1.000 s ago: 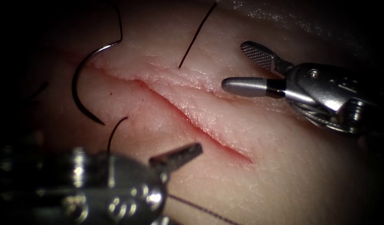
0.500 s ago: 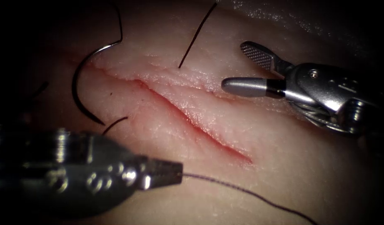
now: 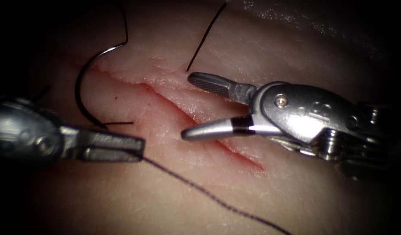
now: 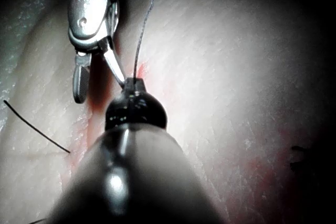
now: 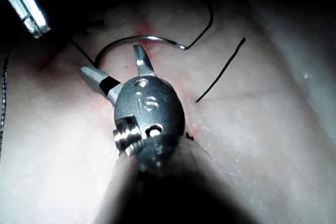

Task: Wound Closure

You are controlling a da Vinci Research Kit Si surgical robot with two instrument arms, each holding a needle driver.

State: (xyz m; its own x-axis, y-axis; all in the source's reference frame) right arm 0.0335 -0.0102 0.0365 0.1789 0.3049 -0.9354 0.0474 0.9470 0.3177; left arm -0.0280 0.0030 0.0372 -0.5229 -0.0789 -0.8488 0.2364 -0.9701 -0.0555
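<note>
My left tool (image 3: 137,149) lies left of the cut (image 3: 163,99), jaws shut on the dark thread (image 3: 165,170), which trails down and to the right over the tissue (image 3: 296,196). My right tool (image 3: 187,106) hovers over the middle of the cut, jaws open and holding nothing. The curved needle (image 3: 77,89) rests free on the tissue at the cut's upper left end, held by neither tool. In the left wrist view the thread (image 4: 143,30) leaves my left tool (image 4: 132,83). In the right wrist view the needle (image 5: 136,39) arcs just beyond my open right tool (image 5: 113,64).
A short thread end (image 3: 120,123) sticks out of the tissue just left of the cut, by the needle's point. Another thread piece (image 3: 205,37) rises from the tissue right of the cut. Red fluid lines the cut's edges.
My left tool's jaws shut on the thread and drew it up and to the left. My right tool moved left and down over the cut, jaws still open.
</note>
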